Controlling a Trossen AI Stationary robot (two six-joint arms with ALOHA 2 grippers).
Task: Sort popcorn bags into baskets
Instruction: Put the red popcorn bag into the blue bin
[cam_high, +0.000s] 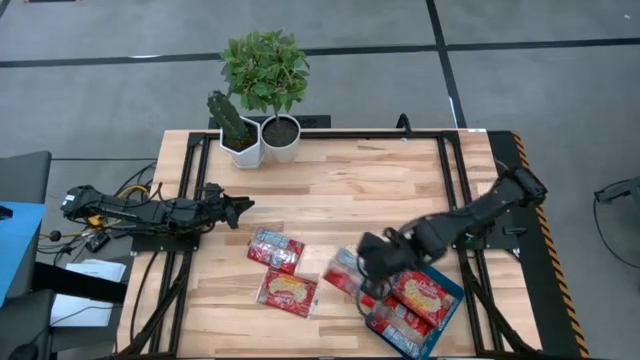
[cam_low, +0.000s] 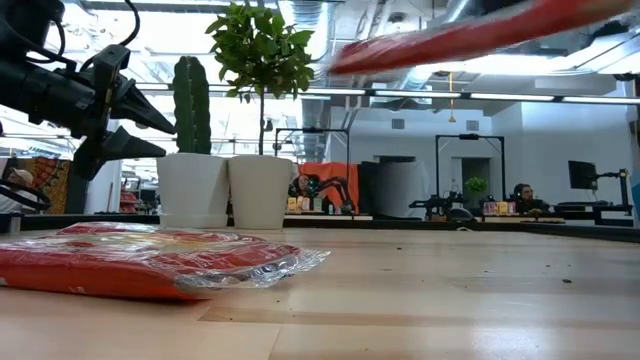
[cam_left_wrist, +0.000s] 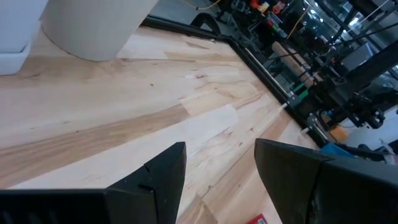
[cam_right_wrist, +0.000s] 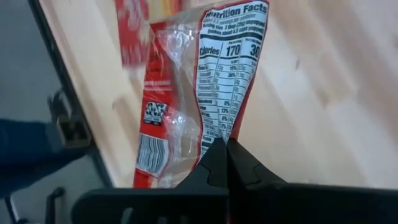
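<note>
Two red popcorn bags lie flat on the table near its front middle, one (cam_high: 275, 250) just behind the other (cam_high: 288, 292); the low view shows one close up (cam_low: 150, 262). A teal basket (cam_high: 455, 290) sits at the front right with bags in it (cam_high: 422, 294). My right gripper (cam_high: 366, 266) is shut on another bag (cam_high: 343, 274) beside the basket's left end. That bag shows in the low view as a blurred red strip high above the table (cam_low: 470, 35). My left gripper (cam_high: 244, 207) hovers open over the table's left part, away from the bags. My right gripper (cam_right_wrist: 225, 144) pinches the bag between its two shut fingers at one edge (cam_right_wrist: 222, 132), near the printed nutrition panel. The bag reaches away from the fingertips, crinkled, with its back side toward the wrist camera. It is lifted clear of the table.
Two white pots stand at the table's far edge, one with a cactus (cam_high: 240, 140) and one with a leafy plant (cam_high: 281, 132). Bare wood lies in the table's middle and far right. A black frame runs along the table's sides (cam_high: 455, 170).
</note>
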